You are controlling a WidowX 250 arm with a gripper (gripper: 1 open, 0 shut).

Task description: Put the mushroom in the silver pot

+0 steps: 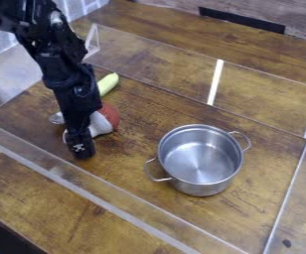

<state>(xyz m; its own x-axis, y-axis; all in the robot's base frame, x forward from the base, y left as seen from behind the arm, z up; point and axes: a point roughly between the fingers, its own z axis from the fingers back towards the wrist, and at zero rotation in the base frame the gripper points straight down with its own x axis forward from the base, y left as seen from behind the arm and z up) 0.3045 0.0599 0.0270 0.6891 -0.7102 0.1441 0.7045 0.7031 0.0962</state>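
Evidently, first item: one claw (77, 145), black, pointing down over the near left part of the worktop (129, 203). Its state: I cannot tell from here whether it is released or clenched, since the dark fingers overlap one another and hide their own gap.

Item: one mushroom (110, 116), toy, red-brown cap, pale stem, lying on its side right against the claw, partly covered by it. The cap points toward the far right and the stem runs back under the fingers, so the stem seems the natural part to pinch; whether it is gripped, I cannot say.

Item: one yellow-green toy vegetable, its end showing just behind the mushroom, the rest mostly hidden by the arm (61, 60). It lies close enough that a careless closing might catch it too.

Item: one silver pot (201, 162), lidless, upright, two loop handles, to the right of the mushroom and apart from it. Its open mouth faces up, which suits a drop from above. The mushroom is outside it; a secure hold and a lift come first, I judge.
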